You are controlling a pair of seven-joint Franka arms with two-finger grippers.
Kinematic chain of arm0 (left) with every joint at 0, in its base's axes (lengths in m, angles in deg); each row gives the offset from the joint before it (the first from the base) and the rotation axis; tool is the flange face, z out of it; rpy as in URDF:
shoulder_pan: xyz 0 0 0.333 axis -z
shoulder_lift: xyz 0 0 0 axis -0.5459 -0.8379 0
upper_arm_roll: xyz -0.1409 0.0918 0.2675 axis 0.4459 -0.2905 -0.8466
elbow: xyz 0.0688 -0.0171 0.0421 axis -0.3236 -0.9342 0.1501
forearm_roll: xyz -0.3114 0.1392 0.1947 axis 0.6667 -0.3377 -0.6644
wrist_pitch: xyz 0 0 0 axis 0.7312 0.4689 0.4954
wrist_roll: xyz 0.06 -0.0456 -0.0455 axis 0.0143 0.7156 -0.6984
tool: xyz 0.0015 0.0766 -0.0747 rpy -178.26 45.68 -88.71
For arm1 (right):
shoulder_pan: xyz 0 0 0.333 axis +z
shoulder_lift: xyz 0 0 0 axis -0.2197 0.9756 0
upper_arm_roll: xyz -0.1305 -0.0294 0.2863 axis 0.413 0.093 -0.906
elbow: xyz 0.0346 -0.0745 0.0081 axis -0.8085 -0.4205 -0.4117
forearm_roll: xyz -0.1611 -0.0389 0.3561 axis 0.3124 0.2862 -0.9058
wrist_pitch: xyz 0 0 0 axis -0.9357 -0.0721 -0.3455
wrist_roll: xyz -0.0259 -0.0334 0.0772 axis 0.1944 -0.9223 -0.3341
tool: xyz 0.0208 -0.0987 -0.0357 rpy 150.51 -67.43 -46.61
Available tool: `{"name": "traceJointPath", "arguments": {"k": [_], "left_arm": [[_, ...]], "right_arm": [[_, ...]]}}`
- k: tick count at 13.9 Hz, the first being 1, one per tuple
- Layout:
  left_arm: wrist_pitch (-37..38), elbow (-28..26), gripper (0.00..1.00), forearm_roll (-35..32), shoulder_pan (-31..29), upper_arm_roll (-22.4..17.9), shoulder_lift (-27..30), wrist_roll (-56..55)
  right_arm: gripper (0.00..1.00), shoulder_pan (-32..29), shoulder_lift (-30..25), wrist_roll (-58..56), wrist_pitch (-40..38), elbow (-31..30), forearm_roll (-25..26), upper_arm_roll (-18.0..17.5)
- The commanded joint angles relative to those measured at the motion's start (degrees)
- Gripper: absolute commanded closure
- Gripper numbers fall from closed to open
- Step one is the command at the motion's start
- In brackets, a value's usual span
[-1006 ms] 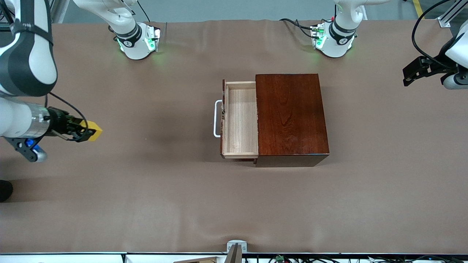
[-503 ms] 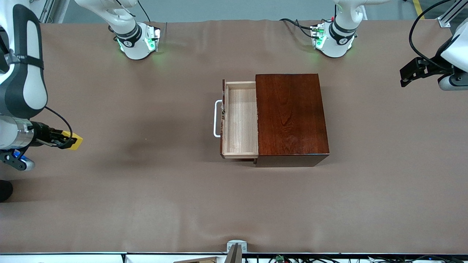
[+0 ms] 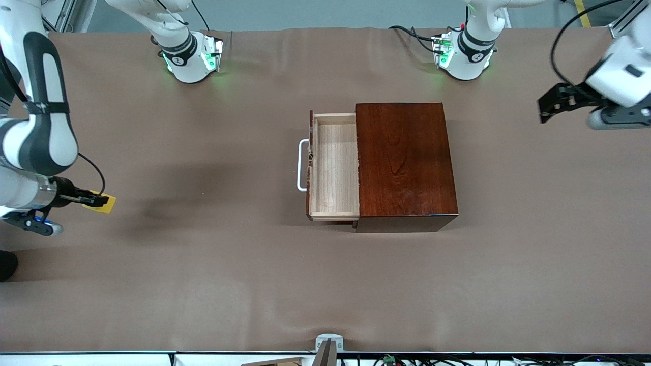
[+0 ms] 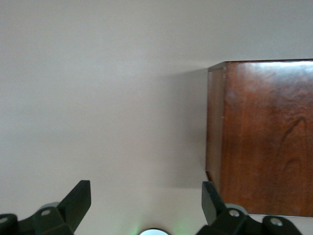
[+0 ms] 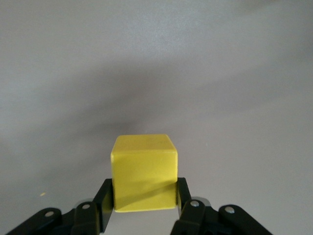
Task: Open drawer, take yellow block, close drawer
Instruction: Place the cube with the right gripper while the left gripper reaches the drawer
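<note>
The drawer (image 3: 333, 168) stands pulled out of the dark reddish-brown box (image 3: 404, 160), its bare-wood tray empty and its white handle (image 3: 301, 165) facing the right arm's end of the table. My right gripper (image 3: 94, 199) is shut on the yellow block (image 3: 103, 203), low over the cloth near the right arm's end. In the right wrist view the block (image 5: 144, 171) sits between the two fingers of the right gripper (image 5: 144, 196). My left gripper (image 3: 546, 104) is open and empty, in the air over the left arm's end. The left wrist view shows the left gripper (image 4: 146, 205) and the box (image 4: 266, 137).
The table is covered by a brown cloth (image 3: 229, 264). The two arm bases (image 3: 190, 58) (image 3: 465, 56) stand along the edge farthest from the front camera. A small metal bracket (image 3: 328, 345) sits at the edge nearest to it.
My right gripper has carried the yellow block farther toward the right arm's end and lower toward the cloth. My left gripper has shifted a little toward the box.
</note>
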Motion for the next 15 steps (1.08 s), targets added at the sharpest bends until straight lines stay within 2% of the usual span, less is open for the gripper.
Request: {"name": "traceJointPath", "arguments": {"k": [1, 5, 9, 13, 15], "left_arm": [[-0.4, 0.4, 0.0, 0.8, 2.8, 3.2, -2.3, -8.6], [-0.6, 5.7, 0.0, 0.7, 9.6, 7.3, -9.1, -19.6], [-6.9, 8.5, 0.0, 0.3, 21.2, 7.3, -16.1, -39.1], [-11.6, 13.8, 0.0, 0.3, 27.8, 7.0, -23.7, -51.4], [-16.5, 15.8, 0.0, 0.3, 31.6, 6.3, -27.0, -59.5]], "right_arm": [[1.0, -1.3, 0.2, -4.1, 2.8, -2.9, 1.5, -1.1], [1.0, -5.0, 3.9, -12.9, 7.0, -3.2, 2.5, -1.2], [1.0, -6.8, 6.2, -16.8, 11.2, -4.8, 2.5, -1.1], [1.0, -7.0, 6.8, -16.8, 13.6, -5.9, 2.5, -1.1], [1.0, -7.1, 7.3, -16.7, 13.7, -6.0, 2.5, -1.1]]}}
